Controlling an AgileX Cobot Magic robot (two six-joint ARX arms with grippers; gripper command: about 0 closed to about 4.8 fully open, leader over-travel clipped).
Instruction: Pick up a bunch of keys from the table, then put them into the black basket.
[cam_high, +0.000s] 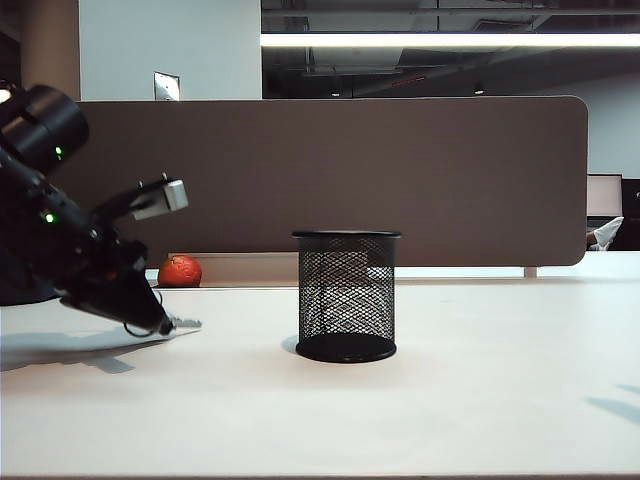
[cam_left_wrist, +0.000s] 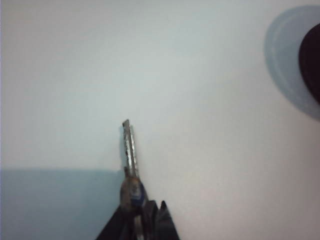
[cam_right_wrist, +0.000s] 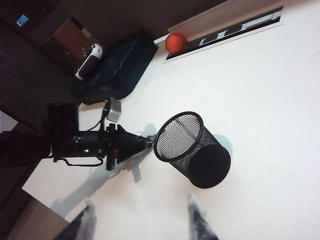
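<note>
The bunch of keys (cam_left_wrist: 131, 150) shows a silvery-grey key sticking out past my left gripper (cam_left_wrist: 141, 220), whose jaws are shut on the keys' dark cluster. In the exterior view the left gripper (cam_high: 158, 321) is low over the white table (cam_high: 480, 390) at the left, with the key tip (cam_high: 187, 323) pointing toward the black basket (cam_high: 346, 295). The mesh basket (cam_right_wrist: 192, 150) stands upright a short way from the left gripper (cam_right_wrist: 145, 142). My right gripper (cam_right_wrist: 142, 222) hangs high above the table, open, with nothing between its fingers (cam_right_wrist: 200, 220).
An orange-red ball (cam_high: 180, 270) lies at the table's back edge behind the left arm, against a brown partition (cam_high: 330, 170). A dark blue box (cam_right_wrist: 115, 67) with a white and black device (cam_right_wrist: 89, 55) on it sits to the left of the ball.
</note>
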